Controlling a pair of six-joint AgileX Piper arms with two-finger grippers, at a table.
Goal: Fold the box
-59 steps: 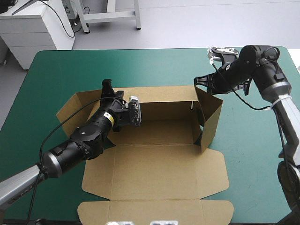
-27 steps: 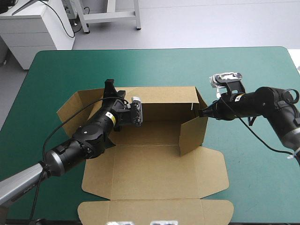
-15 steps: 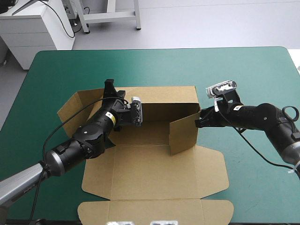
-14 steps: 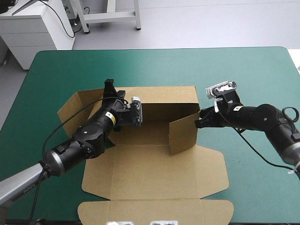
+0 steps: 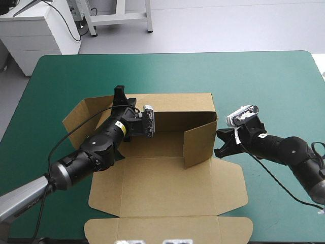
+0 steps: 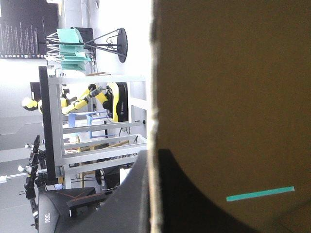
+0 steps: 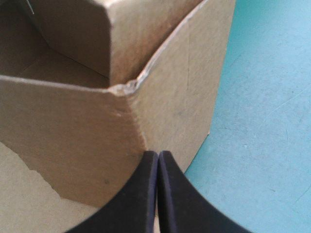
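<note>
Right end effector (image 7: 158, 155) — at box (image 7: 73, 116) corner

High view looks down; wrist views hug the box (image 5: 167, 178).

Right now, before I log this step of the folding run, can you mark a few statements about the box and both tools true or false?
1. The right tool is shut with nothing between its fingers. True.
2. The back wall of the box stands upright. True.
3. The left tool hangs free of the box. False: it is shut on the back wall's left end.
4. The right side flap lies flat. False: it stands on edge, swung inward.
5. The lid lies flat on the near side. True.
</note>
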